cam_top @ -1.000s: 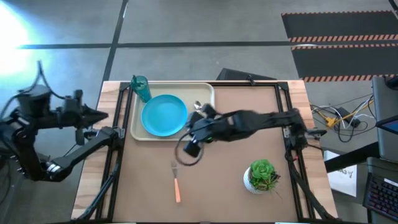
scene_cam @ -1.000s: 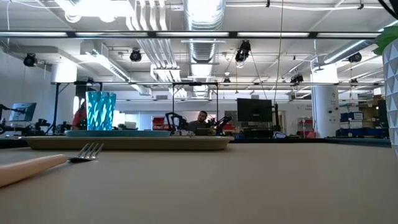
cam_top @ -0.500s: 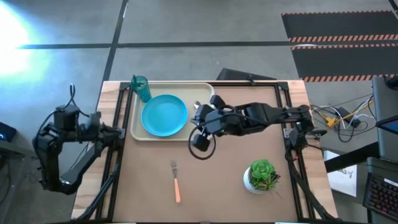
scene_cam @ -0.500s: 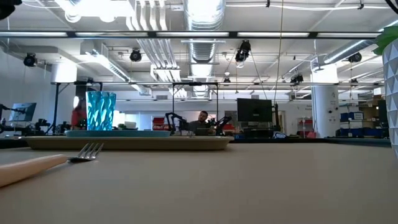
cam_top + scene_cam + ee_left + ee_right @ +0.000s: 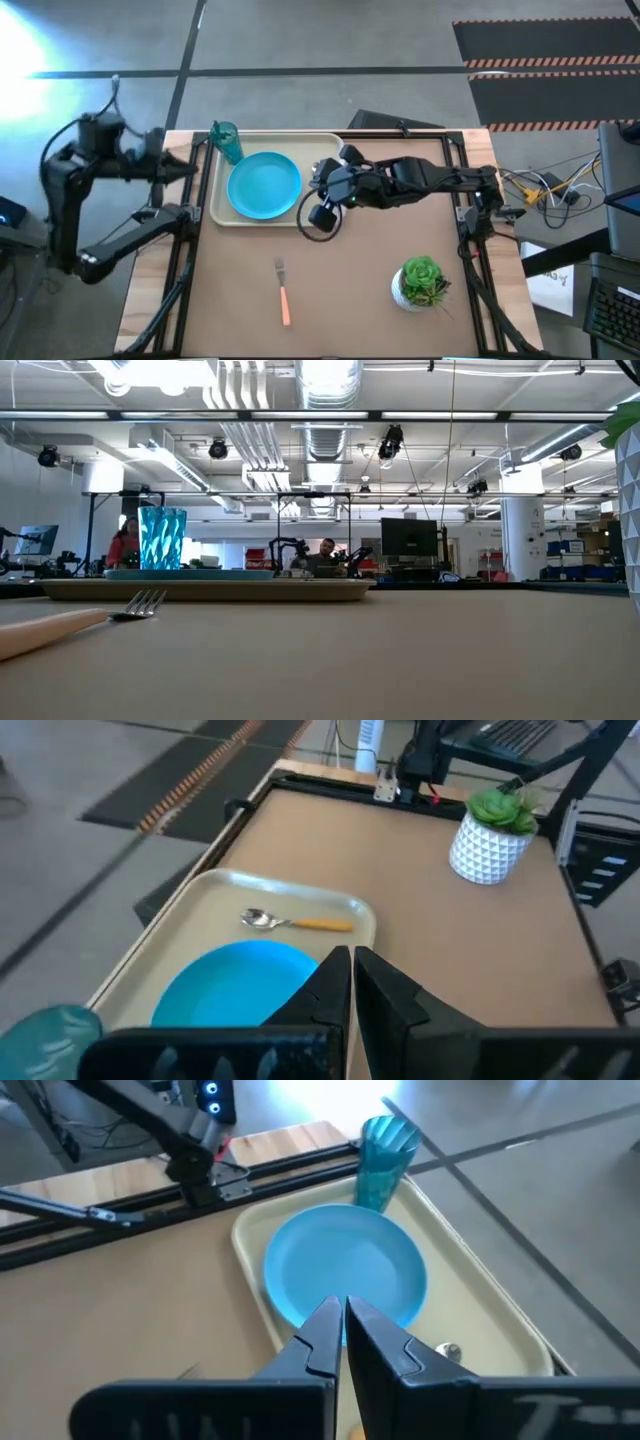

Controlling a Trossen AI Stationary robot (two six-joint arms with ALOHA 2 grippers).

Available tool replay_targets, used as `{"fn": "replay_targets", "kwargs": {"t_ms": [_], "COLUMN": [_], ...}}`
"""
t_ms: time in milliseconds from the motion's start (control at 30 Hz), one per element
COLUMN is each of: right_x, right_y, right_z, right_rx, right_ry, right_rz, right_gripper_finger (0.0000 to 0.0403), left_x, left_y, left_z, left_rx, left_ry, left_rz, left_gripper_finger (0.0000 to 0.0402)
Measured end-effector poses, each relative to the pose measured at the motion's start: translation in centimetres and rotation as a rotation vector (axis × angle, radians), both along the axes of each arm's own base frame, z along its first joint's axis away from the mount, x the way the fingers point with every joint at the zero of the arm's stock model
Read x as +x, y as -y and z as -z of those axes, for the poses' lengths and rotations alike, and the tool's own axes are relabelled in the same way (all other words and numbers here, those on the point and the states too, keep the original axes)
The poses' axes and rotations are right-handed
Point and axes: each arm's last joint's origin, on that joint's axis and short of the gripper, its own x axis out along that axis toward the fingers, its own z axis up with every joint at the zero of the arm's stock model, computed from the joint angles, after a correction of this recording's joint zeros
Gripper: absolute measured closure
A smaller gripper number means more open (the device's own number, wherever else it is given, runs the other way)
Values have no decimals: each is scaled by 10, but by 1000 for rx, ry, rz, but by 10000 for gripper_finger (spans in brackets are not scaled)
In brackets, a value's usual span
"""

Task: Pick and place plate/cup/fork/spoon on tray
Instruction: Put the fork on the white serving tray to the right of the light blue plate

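The cream tray (image 5: 325,145) lies at the table's far left. On it lie the sky-blue plate (image 5: 264,185), the teal cup (image 5: 226,140) standing in its far left corner, and the spoon (image 5: 290,922), whose bowl also shows in the right wrist view (image 5: 450,1350). The fork (image 5: 283,290) lies flat on the table nearer the front, tines toward the tray. My right gripper (image 5: 340,1305) is shut and empty above the tray's right end, pointing toward the plate. My left gripper (image 5: 351,955) is shut and empty, raised over the table's left edge.
A green plant in a white pot (image 5: 420,282) stands at the near right of the table. Black frame rails (image 5: 180,230) run along the table's left and right sides. People and equipment show in the room behind in the low view.
My right gripper has gone from the middle of the table toward the far edge and now stands over the tray's right end. My left arm has swung toward the far edge, beside the table's left side. The things on the tray and the fork have not moved.
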Motion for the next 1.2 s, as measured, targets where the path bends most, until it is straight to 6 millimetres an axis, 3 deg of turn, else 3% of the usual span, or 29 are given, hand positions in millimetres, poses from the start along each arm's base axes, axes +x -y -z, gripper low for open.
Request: {"fn": "replay_targets", "kwargs": {"t_ms": [233, 667, 867, 1000, 1200], "right_x": [-8, -17, -17, -17, -19], "right_y": [18, 44, 49, 48, 48], "right_z": [-10, -18, -17, -17, -16], "right_rx": [-17, -37, -44, -51, -56], "right_ry": [16, 18, 3, -3, -29], "right_rz": [30, 83, 88, 78, 69], "right_gripper_finger": [394, 394, 394, 394, 394], "left_x": [24, 52, 74, 88, 92], "left_y": [-28, -18, -3, 20, 54], "left_z": [28, 104, 135, 160, 169], "left_rx": [-134, -309, -382, -438, -421], "left_ry": [-88, -45, -70, -193, -313], "left_rz": [137, 263, 310, 366, 341], "left_gripper_finger": [401, 401, 401, 401, 401]}}
